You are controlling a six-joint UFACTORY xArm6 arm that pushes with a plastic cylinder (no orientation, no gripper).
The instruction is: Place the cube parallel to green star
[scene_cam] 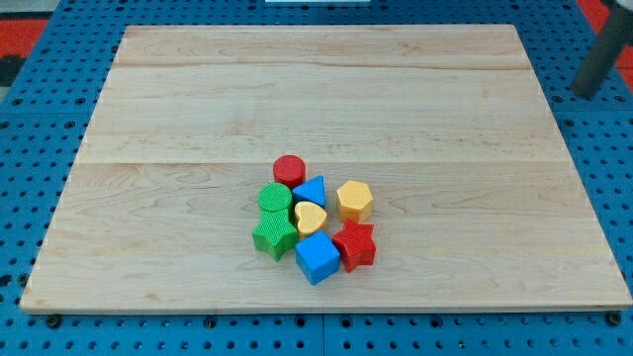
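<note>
The blue cube [316,257] sits at the bottom of a tight cluster near the board's middle-bottom. The green star [274,236] lies just to its left. A yellow heart [310,218] is above the cube and a red star [354,244] touches its right side. My tip [587,92] is at the view's top right, off the board's right edge and far from all the blocks.
The same cluster holds a red cylinder [290,169], a blue triangle [312,190], a yellow hexagon [354,200] and a green round block [275,198]. The wooden board [198,99] lies on a blue pegboard [613,198].
</note>
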